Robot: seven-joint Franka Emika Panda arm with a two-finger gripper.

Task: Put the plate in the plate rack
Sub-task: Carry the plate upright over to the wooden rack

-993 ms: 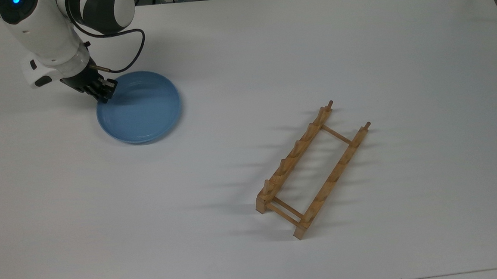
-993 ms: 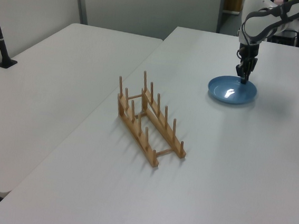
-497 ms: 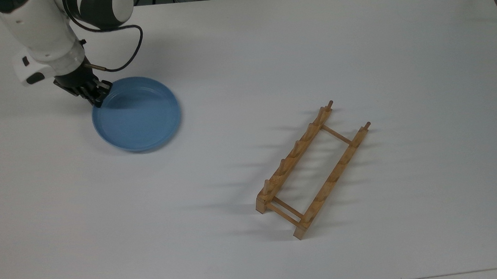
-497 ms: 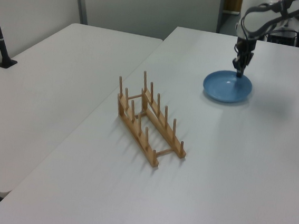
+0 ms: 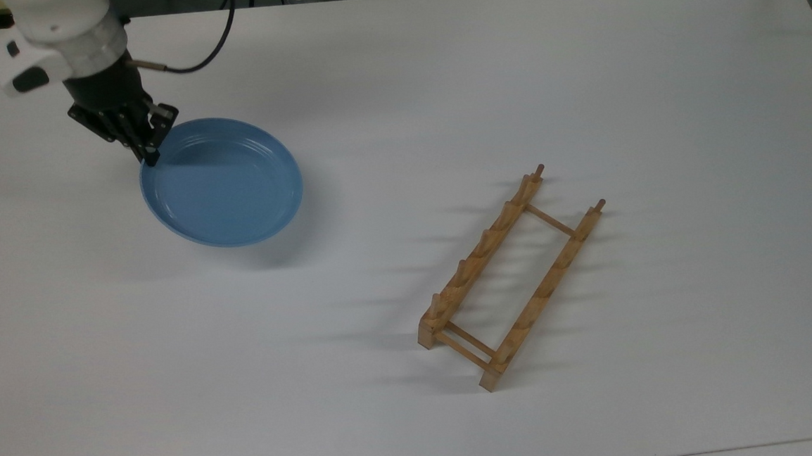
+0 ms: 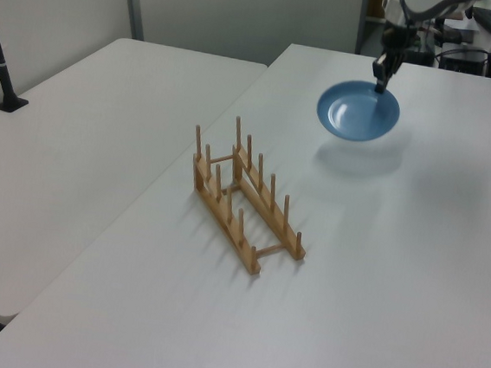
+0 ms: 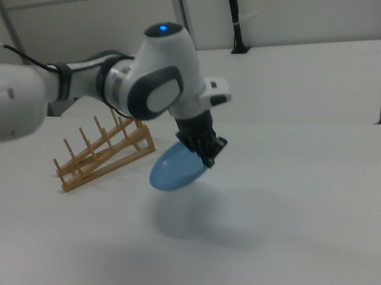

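Pinched onto the rim of the light-blue plate, the gripper held it clear of the white table, and a soft shadow lay on the surface beneath it. From where I stood the plate hung tilted, its free edge drooping away from the fingers, probably because it was caught at one point on its edge only. The wooden plate rack stood well apart, toward the top view's lower right, its pegs upright and every slot free. I judged the carry across had barely begun, and the plate would need turning on edge to drop between the pegs.
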